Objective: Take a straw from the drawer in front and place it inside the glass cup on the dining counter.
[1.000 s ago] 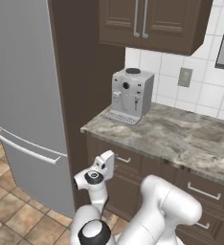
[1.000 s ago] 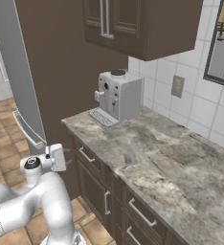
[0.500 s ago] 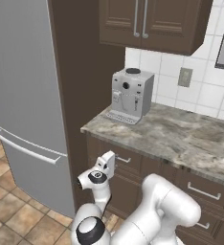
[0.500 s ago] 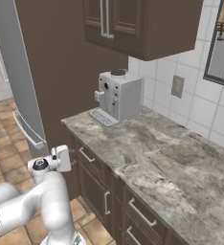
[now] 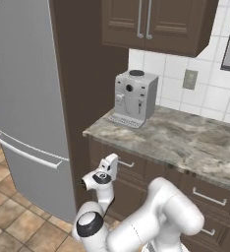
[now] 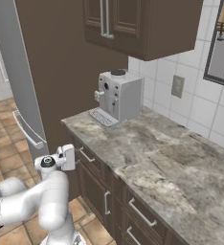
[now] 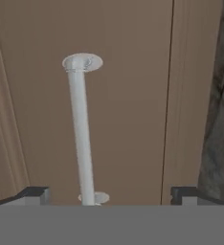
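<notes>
Your white arm is folded low in front of a run of dark brown cabinets, with its hand held close to the top drawer [image 5: 129,167] at the left end of the run, just under the edge of the marbled worktop [image 5: 186,140]. From the hand camera you see that drawer front filling the view as a plain brown panel [image 7: 123,95], closed, with its silver bar handle [image 7: 82,129] running up the middle of the view on two round mounts. The pincer [image 7: 111,194] stands wide open and holds nothing; its two dark fingertips [image 7: 35,194] show at the bottom of the hand view, one on each side of the handle's near end, and neither touches the bar. A strip of the grey marbled worktop edge runs along the right side of that view. In the left base view the hand [image 5: 104,172] sits just beside the drawer's left end; in the right base view the hand [image 6: 61,160] hangs near the cabinet corner, beside the same drawer's handle [image 6: 86,154]. A silver coffee machine [image 5: 135,98] stands on the worktop against the white tiled wall, under dark upper cabinets [image 5: 151,24]. A tall grey fridge [image 5: 23,98] stands to the left, beyond a dark brown panel, on a tan tiled floor [image 5: 9,221].
</notes>
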